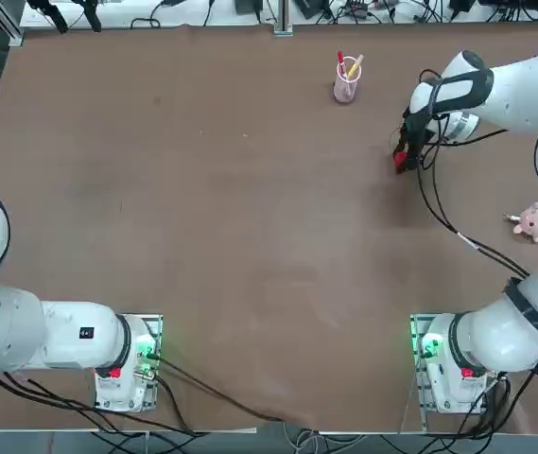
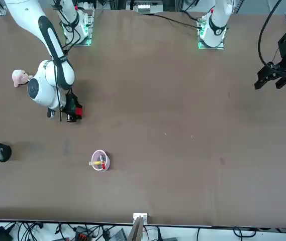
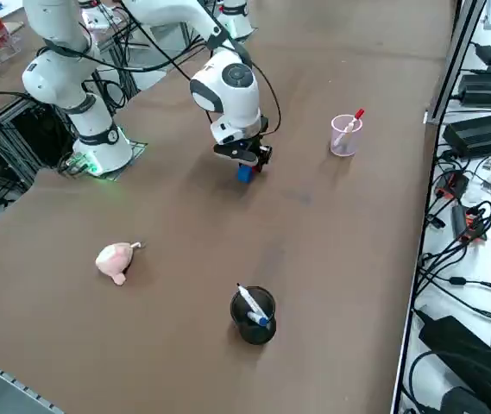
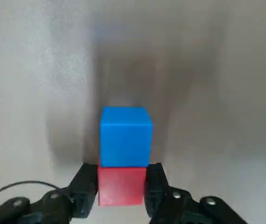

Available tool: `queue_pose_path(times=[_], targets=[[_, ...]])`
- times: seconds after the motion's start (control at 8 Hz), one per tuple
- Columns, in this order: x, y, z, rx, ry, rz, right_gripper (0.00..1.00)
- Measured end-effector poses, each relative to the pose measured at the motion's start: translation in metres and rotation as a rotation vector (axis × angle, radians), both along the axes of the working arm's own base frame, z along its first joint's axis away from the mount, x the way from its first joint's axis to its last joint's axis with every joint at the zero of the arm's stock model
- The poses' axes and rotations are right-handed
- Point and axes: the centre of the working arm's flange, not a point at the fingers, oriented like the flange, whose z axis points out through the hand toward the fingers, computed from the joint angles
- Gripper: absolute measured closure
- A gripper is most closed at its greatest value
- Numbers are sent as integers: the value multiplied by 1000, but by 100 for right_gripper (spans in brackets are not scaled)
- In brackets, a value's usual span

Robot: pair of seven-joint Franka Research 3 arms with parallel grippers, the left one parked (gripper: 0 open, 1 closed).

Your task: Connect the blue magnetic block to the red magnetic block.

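Contact between the blue magnetic block (image 4: 125, 136) and the red magnetic block (image 4: 121, 185) appears made: in the wrist view the two faces meet with no visible gap. The right gripper (image 4: 121, 189) is closed on the red block, one finger pad on each side face, while the blue block stands free beyond the fingertips. Both cubes are held above the desk (image 1: 202, 236) toward its far right corner, between the clear cup with pens (image 1: 346, 79) and the right edge.

Risk: opening the fingers unevenly, or lifting before release, could drag the red block sideways and break the magnetic joint. A slight offset between the cubes is visible, so the joint may be weaker than a flush one.

View differences: the top view shows only the red cube (image 1: 400, 161) under the wrist. The right side view shows the blue cube (image 3: 244, 173) and a bit of the red one. The wrist view shows both most clearly.
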Motion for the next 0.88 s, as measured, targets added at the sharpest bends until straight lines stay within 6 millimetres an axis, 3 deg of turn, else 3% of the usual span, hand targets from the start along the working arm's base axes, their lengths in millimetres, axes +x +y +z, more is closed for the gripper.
queue_pose_path(times=[0.25, 0.38, 0.5, 0.88], targets=[[15, 2, 13, 8, -43, 33, 7], [27, 7, 26, 22, -61, 76, 0], [39, 13, 45, 44, -62, 140, 0], [77, 22, 127, 68, -28, 403, 0]])
